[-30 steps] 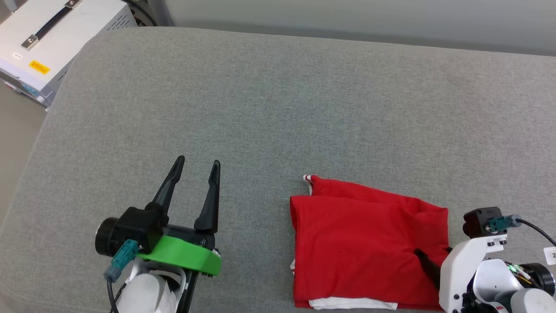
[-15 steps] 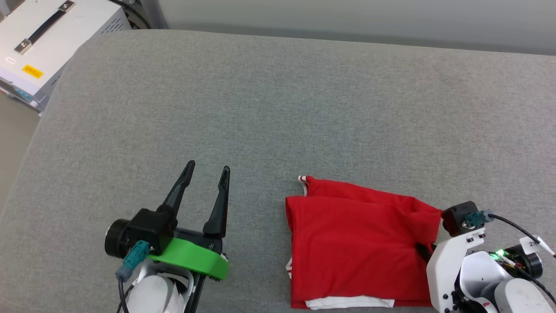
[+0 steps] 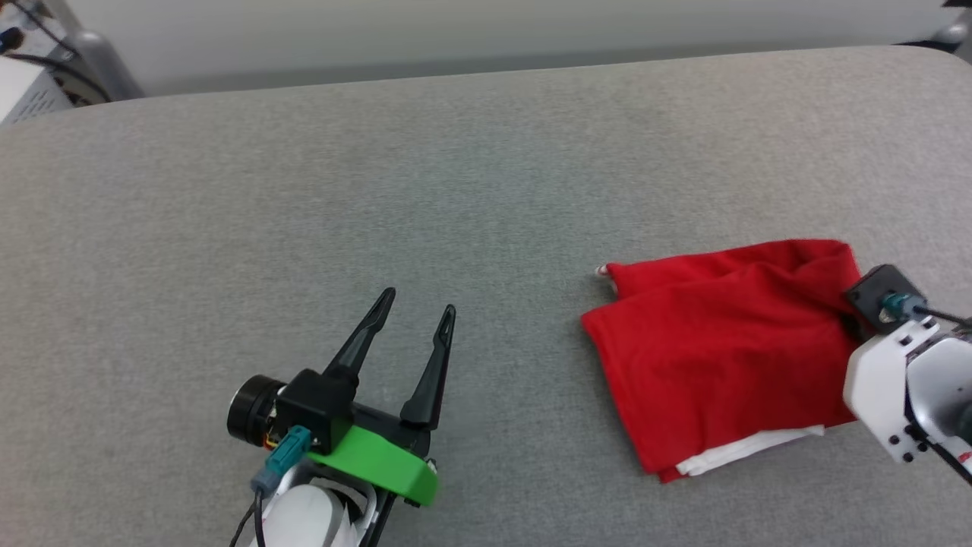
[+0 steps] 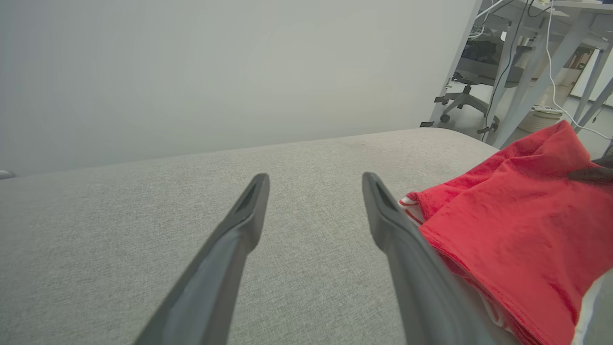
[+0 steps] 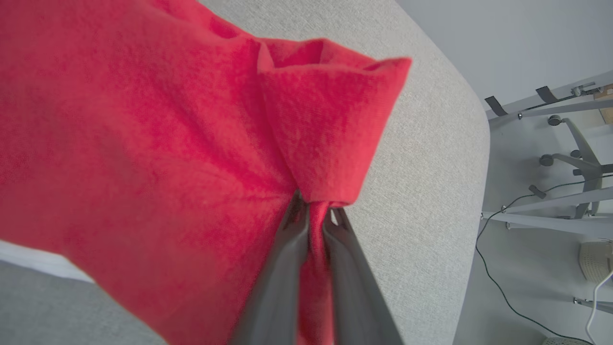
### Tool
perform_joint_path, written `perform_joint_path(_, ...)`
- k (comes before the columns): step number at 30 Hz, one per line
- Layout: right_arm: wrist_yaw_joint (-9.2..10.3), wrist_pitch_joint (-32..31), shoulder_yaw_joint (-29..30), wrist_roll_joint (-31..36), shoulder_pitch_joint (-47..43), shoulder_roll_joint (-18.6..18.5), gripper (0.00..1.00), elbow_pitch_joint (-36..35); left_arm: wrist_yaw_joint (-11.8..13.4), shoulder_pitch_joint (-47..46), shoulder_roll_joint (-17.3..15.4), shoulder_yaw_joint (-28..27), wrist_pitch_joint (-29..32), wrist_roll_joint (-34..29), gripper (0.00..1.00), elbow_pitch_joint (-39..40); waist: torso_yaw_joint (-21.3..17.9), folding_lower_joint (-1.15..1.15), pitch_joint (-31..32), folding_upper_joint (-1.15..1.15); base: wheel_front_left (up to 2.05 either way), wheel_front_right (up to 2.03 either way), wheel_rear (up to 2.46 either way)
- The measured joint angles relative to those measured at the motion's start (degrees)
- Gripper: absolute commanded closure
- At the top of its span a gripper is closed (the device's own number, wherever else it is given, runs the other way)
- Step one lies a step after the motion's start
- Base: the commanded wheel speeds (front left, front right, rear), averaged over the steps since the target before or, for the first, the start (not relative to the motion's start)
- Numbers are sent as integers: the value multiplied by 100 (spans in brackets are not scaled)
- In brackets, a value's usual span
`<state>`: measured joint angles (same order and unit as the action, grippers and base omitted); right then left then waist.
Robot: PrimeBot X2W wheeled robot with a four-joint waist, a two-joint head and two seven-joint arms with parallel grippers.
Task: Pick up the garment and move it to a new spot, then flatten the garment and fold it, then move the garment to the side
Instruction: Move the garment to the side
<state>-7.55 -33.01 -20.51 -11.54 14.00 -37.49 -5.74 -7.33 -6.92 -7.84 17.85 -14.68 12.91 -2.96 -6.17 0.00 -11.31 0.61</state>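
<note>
The garment [image 3: 721, 357] lies folded on the grey padded surface [image 3: 456, 190], red side up, with a white sleeve edge [image 3: 748, 448] showing under its near hem. My right gripper [image 5: 316, 206] is shut on a bunched fold at the garment's [image 5: 143, 120] right edge, pulling that corner up into a peak. In the head view the right wrist housing [image 3: 896, 365] covers those fingers. My left gripper [image 3: 420, 300] is held open above the bare surface left of the garment, nothing between its fingers [image 4: 239, 235]. The garment [image 4: 517, 230] lies just right of the left gripper's right finger.
The padded surface ends in a rounded corner [image 5: 459, 120] close beyond the garment's held edge. Past it are desk legs [image 4: 517, 72], an office chair [image 5: 574, 153] and floor cables [image 5: 503, 287]. A white equipment box [image 3: 23, 91] sits at the far left.
My right gripper has shut on the garment's right edge and raised it into a peak. The head camera has turned, shifting the whole picture. The left gripper stays open.
</note>
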Motion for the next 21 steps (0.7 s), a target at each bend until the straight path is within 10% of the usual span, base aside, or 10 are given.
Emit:
perform_joint_path(11, 0, 405, 434, 209, 569, -821, 100, 849, 0, -693, -409, 370, 1, -131, 0, 305, -882, 0, -682, 0, 0, 0, 0)
perform_joint_path(21, -1, 1553, 1502, 497, 1248, -651, 100, 2663, 0, -1252, -871, 642, 1, -237, 0, 808, -1259, 1, -1651, 0, 0, 0, 0)
